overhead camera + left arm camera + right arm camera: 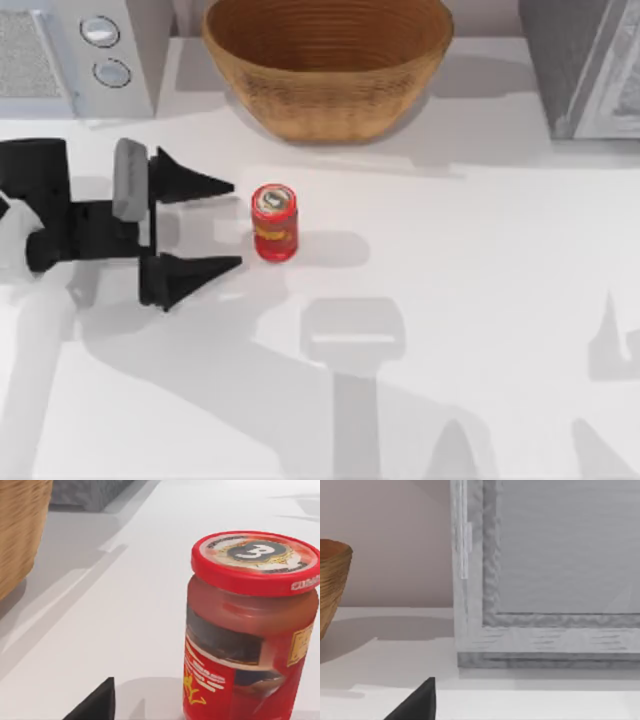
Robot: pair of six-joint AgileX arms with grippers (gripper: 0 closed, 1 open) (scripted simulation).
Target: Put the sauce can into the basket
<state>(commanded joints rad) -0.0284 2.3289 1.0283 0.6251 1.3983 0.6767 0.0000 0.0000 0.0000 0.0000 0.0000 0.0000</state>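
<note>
While the sauce can [275,221] stands upright on the white table [450,300] (well short of the basket [328,62]), the left gripper [236,226] sits just beside it. Its fingers are spread wide, holding nothing.

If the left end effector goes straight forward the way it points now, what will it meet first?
Most likely the sauce can. The left end effector is open and points toward the table's right, with the upright can just ahead of its fingertips, roughly centred between them.
</note>
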